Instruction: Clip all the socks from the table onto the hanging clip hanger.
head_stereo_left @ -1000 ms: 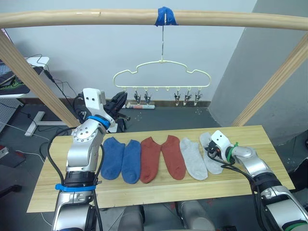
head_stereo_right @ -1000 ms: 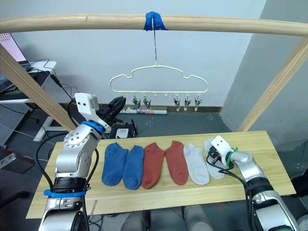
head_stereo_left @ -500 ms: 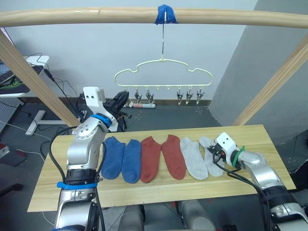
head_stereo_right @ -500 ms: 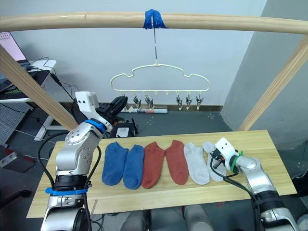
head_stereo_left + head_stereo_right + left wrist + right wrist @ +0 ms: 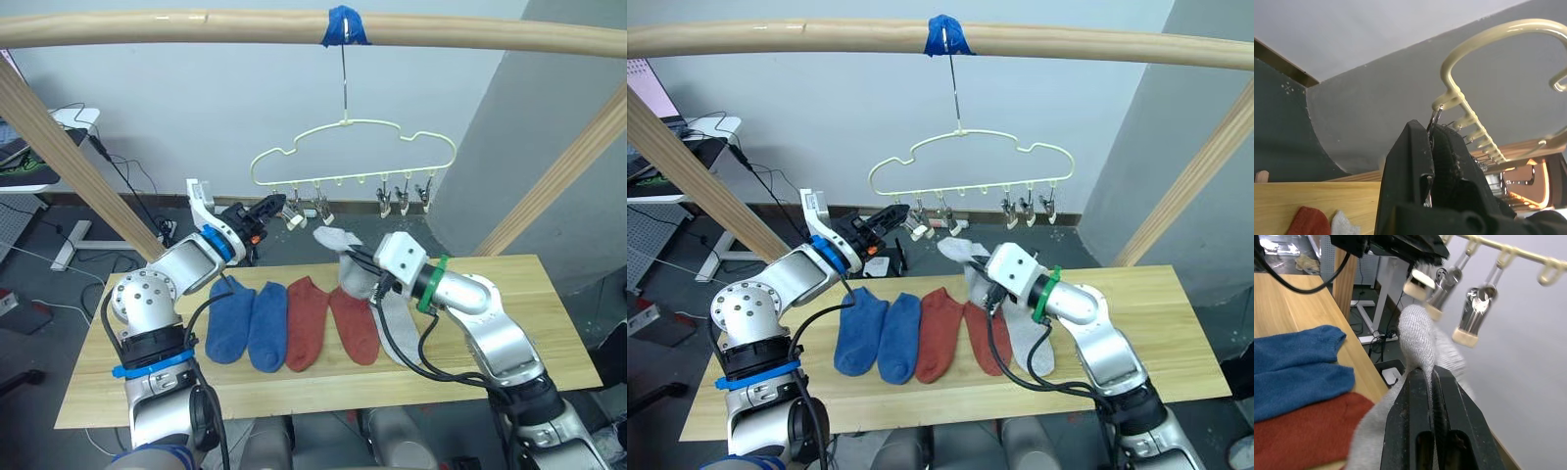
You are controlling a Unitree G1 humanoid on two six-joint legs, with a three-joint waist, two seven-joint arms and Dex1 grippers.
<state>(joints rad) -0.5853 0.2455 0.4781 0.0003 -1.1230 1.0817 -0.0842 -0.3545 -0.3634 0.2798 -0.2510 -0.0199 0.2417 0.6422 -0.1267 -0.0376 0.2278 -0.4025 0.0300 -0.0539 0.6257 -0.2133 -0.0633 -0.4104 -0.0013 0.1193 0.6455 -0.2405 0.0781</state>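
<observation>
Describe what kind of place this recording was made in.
Probably a lab or workshop test area rather than a home: a round wooden pole frame holds the clip hanger over the table, with cables and a desk behind.

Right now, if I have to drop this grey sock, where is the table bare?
The table is bare at its right end, past the flat grey sock, and at its left end beyond the blue socks. The front edge strip is free too. The middle is crowded with socks and the right gripper.
</observation>
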